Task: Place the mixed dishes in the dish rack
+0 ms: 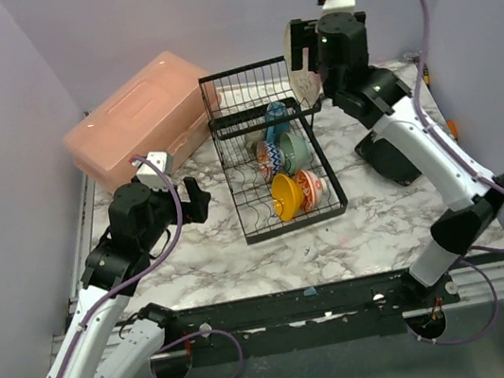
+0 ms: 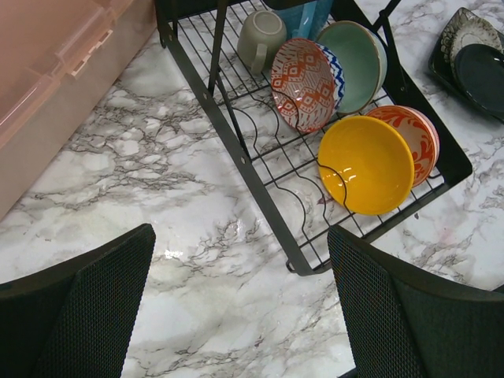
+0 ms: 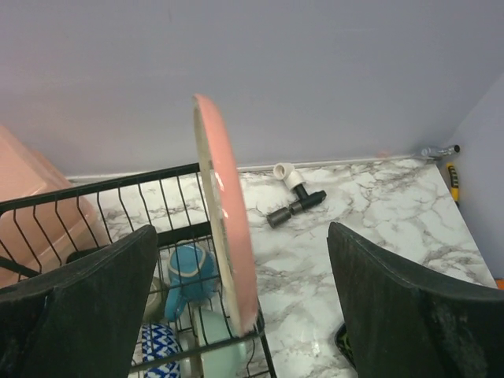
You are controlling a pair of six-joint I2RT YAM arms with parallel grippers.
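Note:
The black wire dish rack [image 1: 272, 162] stands mid-table. In it stand a yellow bowl [image 2: 366, 165], an orange-patterned bowl [image 2: 413, 130], a red-patterned bowl [image 2: 303, 83], a mint green bowl [image 2: 358, 55], an olive mug [image 2: 261, 35] and a blue mug [image 3: 189, 272]. A pink-cream plate [image 3: 224, 236] stands on edge on the rack's far right rim. My right gripper [image 3: 244, 307] is open around the plate, and neither finger touches it. Dark plates [image 2: 476, 63] lie on the table right of the rack. My left gripper [image 2: 240, 307] hangs open over bare marble at the rack's near left corner.
A salmon-pink plastic box [image 1: 140, 116] sits at the back left, close to the rack. A black-and-white pipe fitting [image 3: 298, 197] lies by the back wall. Purple walls close in the table on three sides.

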